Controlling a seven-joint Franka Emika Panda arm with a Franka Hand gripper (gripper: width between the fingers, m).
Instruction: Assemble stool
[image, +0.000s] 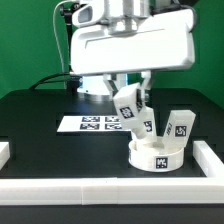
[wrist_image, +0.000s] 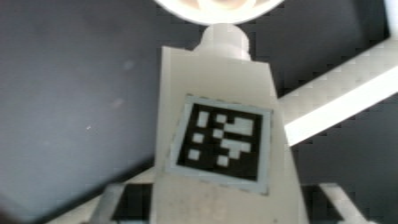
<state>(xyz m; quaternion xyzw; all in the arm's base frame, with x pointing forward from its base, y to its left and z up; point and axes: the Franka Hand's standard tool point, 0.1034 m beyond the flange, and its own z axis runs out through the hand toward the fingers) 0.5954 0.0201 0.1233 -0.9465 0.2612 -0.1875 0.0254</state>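
My gripper (image: 131, 88) is shut on a white block leg (image: 128, 106) and holds it tilted, just above the round white seat (image: 155, 157). The seat lies flat on the black table at the exterior view's right, with a tag on its rim. Another leg (image: 178, 125) stands up from the seat's right side. In the wrist view the held leg (wrist_image: 224, 120) fills the middle between my gripper's (wrist_image: 224, 208) fingers (wrist_image: 132, 203). Its tag faces the camera and its peg points at the seat (wrist_image: 217, 8). Whether the peg touches the seat I cannot tell.
The marker board (image: 93, 123) lies flat on the table behind the seat. White border rails run along the front (image: 100, 190), the right (image: 210, 158) and the left (image: 5, 150). A rail also shows in the wrist view (wrist_image: 338, 95).
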